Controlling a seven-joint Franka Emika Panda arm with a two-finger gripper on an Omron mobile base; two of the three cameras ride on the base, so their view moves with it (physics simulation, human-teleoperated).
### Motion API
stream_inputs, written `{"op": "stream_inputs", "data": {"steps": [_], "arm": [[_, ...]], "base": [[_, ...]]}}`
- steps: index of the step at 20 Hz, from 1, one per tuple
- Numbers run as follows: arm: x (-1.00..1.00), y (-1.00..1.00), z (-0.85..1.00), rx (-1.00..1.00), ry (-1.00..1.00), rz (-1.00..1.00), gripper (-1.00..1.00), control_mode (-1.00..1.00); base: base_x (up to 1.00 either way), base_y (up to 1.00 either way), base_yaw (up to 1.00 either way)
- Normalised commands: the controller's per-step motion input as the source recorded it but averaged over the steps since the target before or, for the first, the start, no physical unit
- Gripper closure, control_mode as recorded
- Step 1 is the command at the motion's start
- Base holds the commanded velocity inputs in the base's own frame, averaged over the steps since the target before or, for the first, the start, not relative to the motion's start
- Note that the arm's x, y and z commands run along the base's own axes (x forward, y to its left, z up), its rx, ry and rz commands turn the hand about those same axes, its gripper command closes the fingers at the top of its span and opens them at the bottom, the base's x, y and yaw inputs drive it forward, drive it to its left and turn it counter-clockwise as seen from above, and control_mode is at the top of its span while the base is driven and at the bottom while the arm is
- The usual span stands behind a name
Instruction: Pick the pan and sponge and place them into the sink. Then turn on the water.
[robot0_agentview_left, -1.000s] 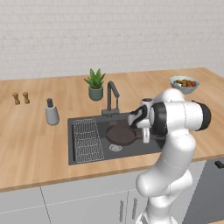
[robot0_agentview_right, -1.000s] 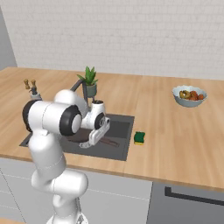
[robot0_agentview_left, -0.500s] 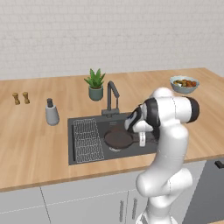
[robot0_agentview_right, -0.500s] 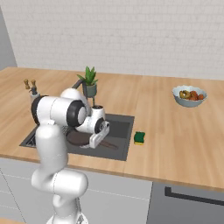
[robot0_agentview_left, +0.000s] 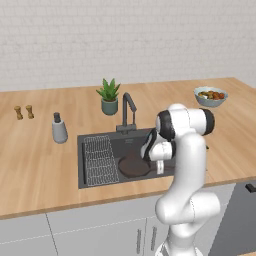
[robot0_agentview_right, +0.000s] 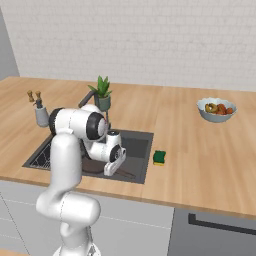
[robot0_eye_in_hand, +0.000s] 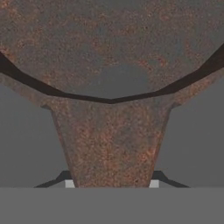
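Step in hand: I judged I was setting the pan (robot0_agentview_left: 134, 166) down in the sink (robot0_agentview_left: 97, 172), with the sponge and the tap left for after.
Tool: the gripper (robot0_agentview_left: 161, 167) sat low over the basin's right half; in the hand view the pan's handle (robot0_eye_in_hand: 111, 144) ran straight up between the finger tips and touched both, so I read it as closed on the handle.
Pan: its round body lay inside the basin, just right of the wire rack (robot0_agentview_left: 100, 159) and in front of the faucet (robot0_agentview_left: 127, 112). I could not tell whether it rested on the floor of the sink or hung just above it.
Sponge: on the counter just beside the sink's right edge (robot0_agentview_right: 159, 157), green face up, untouched.
Water: no stream showed at the spout.
Doing it well: I meant to lower until the pan sat flat, release without twisting the handle, then lift straight up so the fingers cleared the handle and the basin wall before swinging right toward the sponge.
Risk: letting go with the pan tilted could have made it slide onto the rack or the drain.
Change from half a second before: the hand had dropped lower and drawn nearer the front wall, and the pan had come with it; sponge, bowl (robot0_agentview_left: 210, 95) and plant (robot0_agentview_left: 109, 96) had stayed put.
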Motion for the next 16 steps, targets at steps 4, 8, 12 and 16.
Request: {"op": "stream_inputs", "data": {"steps": [4, 8, 12, 16], "arm": [[0.24, 0.00, -0.32, 0.00, 0.00, 0.00, 1.00, -1.00], [0.27, 0.00, -0.31, 0.00, 0.00, 0.00, 1.00, -1.00], [0.27, 0.00, -0.38, 0.00, 0.00, 0.00, 1.00, -1.00], [0.28, 0.00, -0.44, 0.00, -0.01, 0.00, 1.00, -1.00]], "base": [[0.00, 0.00, 0.00], [0.00, 0.00, 0.00], [0.00, 0.00, 0.00], [0.00, 0.00, 0.00]]}}
